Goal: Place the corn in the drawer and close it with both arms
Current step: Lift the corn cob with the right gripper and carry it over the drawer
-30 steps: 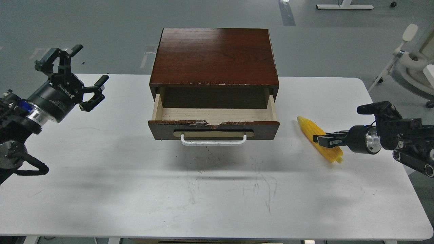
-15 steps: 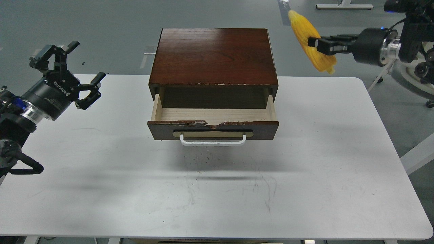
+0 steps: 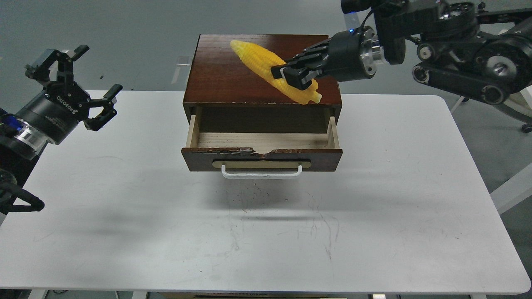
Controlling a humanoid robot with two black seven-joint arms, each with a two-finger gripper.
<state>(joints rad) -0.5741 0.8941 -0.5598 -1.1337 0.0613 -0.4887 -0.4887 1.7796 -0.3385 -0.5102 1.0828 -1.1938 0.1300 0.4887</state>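
Note:
The yellow corn is held in the air over the dark brown cabinet top, tilted, its tip toward the upper left. My right gripper is shut on its thick end, reaching in from the upper right. The drawer stands pulled open below it, showing its pale wood interior, chipped top edge and white bar handle; it is empty. My left gripper is open and empty, above the table's left edge, well left of the cabinet.
The white table carries only the cabinet, and has scuff marks in front of the drawer. A white chair base stands on the grey floor at the far right.
My right arm lifted the corn from the table right of the cabinet, then swung it left over the cabinet top. My left gripper drifted slightly left and up.

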